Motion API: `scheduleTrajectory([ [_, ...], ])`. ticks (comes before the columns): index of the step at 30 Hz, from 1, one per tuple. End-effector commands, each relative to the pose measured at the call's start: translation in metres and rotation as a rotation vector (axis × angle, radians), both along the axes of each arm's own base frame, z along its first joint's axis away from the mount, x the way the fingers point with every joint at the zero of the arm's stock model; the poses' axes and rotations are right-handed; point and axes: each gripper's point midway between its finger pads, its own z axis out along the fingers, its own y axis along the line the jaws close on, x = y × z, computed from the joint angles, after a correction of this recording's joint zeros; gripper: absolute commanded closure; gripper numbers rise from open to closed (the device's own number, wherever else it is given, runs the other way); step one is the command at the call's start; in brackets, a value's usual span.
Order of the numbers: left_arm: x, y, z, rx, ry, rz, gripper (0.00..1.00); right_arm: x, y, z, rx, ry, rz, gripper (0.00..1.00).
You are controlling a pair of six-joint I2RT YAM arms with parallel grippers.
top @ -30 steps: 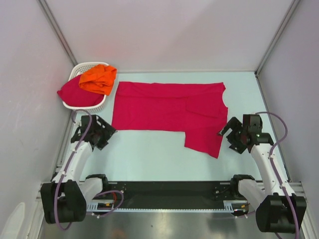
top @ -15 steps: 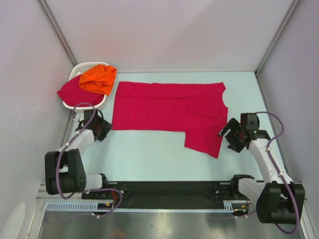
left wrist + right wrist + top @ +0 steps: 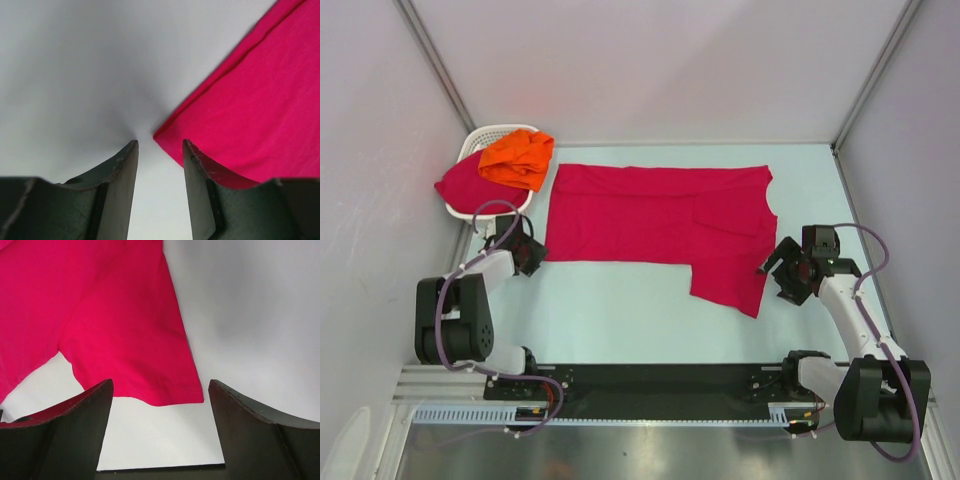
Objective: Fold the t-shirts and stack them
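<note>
A crimson-pink t-shirt point(image 3: 655, 215) lies spread flat across the table, one sleeve hanging toward the near right. My left gripper point(image 3: 532, 252) is open and low at the shirt's near-left corner point(image 3: 165, 134), which lies just ahead of the gap between its fingers. My right gripper point(image 3: 775, 268) is open wide beside the sleeve's hem point(image 3: 165, 390), which lies ahead of its jaws. A bright orange t-shirt point(image 3: 518, 158) and another crimson-pink one point(image 3: 472, 188) lie bunched in the white basket point(image 3: 492, 131) at the far left.
The basket stands against the left wall, just beyond my left gripper. Grey enclosure walls close in on the left, right and back. A black rail point(image 3: 650, 380) runs along the near edge between the arm bases.
My left arm has come down lower at the shirt's near-left corner by the basket. My right gripper has barely moved.
</note>
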Motion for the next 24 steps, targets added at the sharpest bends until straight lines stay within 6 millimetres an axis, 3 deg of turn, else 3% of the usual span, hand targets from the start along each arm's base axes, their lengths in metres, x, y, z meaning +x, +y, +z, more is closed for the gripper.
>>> scheduleTrajectory([
  [1, 0.013, 0.0, 0.0, 0.004, -0.02, 0.014, 0.55, 0.009, -0.009, 0.016, -0.04, -0.048, -0.013, 0.17],
  [7, 0.017, 0.002, -0.005, 0.01, -0.001, 0.016, 0.67, 0.004, -0.008, 0.015, -0.033, -0.025, -0.021, 0.17],
  [15, 0.01, 0.004, -0.011, 0.02, 0.032, 0.023, 1.0, -0.025, -0.008, 0.009, -0.031, 0.053, -0.043, 0.17],
  [19, 0.008, 0.004, -0.014, 0.023, 0.05, 0.017, 1.0, -0.046, -0.002, -0.003, -0.011, 0.123, -0.022, 0.19],
  [24, 0.008, 0.003, -0.014, 0.022, 0.051, 0.012, 1.0, -0.048, 0.008, -0.008, 0.02, 0.161, -0.025, 0.21],
])
